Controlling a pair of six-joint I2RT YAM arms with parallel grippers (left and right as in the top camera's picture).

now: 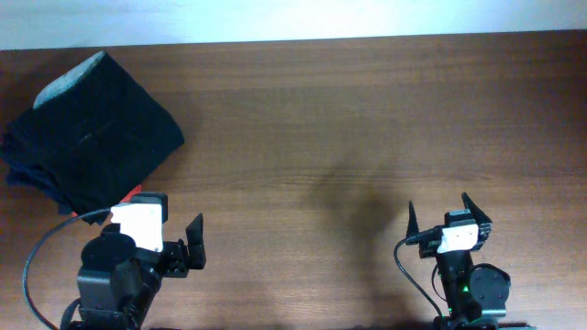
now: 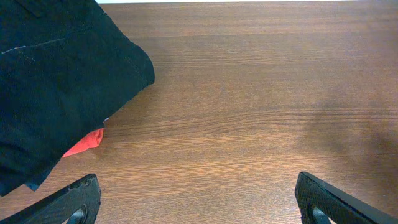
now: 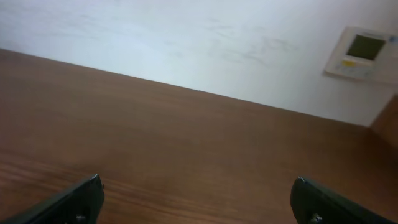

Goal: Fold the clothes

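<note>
The black shorts (image 1: 96,128) lie folded at the table's far left, with the pale grey waistband lining (image 1: 69,82) showing at the top corner. They also fill the upper left of the left wrist view (image 2: 56,81). My left gripper (image 1: 188,247) is open and empty, just right of and below the shorts, over bare wood (image 2: 199,202). My right gripper (image 1: 445,215) is open and empty at the front right, far from the shorts; its two fingertips are wide apart in the right wrist view (image 3: 199,199).
A small red cloth (image 1: 133,192) peeks out under the shorts' near edge, also seen in the left wrist view (image 2: 84,143). Darker folded fabric (image 1: 23,170) sticks out at the pile's left side. The wooden table (image 1: 348,128) ends at a white wall with a control panel (image 3: 360,51).
</note>
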